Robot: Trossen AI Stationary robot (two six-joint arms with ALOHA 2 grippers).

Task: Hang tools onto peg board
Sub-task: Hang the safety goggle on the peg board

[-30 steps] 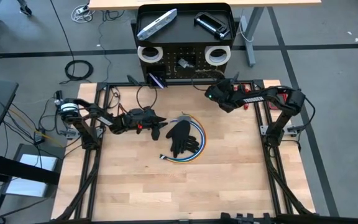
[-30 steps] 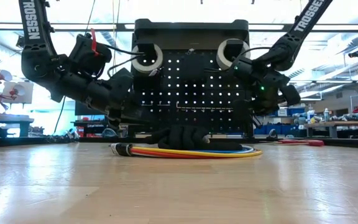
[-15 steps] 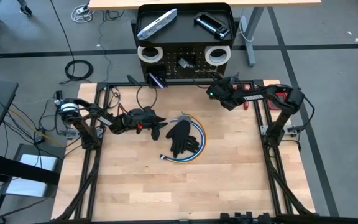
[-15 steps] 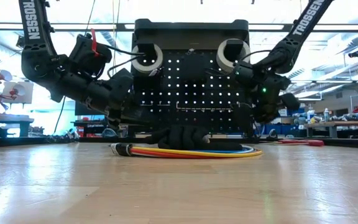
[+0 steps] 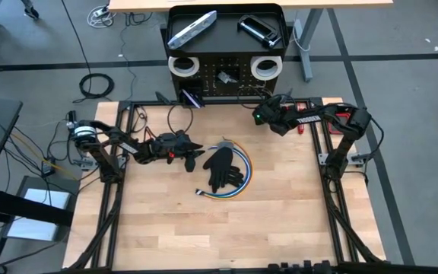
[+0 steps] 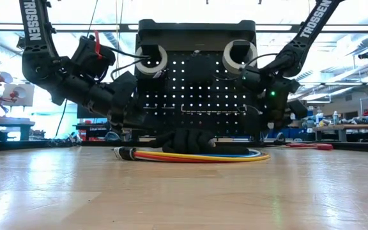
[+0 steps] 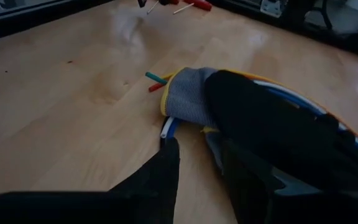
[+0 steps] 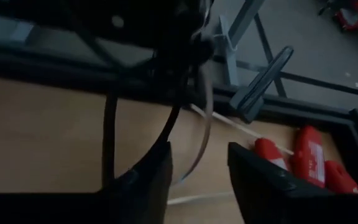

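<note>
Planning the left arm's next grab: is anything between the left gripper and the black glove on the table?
Nothing visible. The left gripper sits low over the table with fingers apart, right at the black glove, which lies on the coiled cables.

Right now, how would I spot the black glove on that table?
Start at the wooden table between the two arms. Near its middle lies a coil of colourful cables, and the black glove rests on top. It is the only soft, hand-shaped thing there.
</note>
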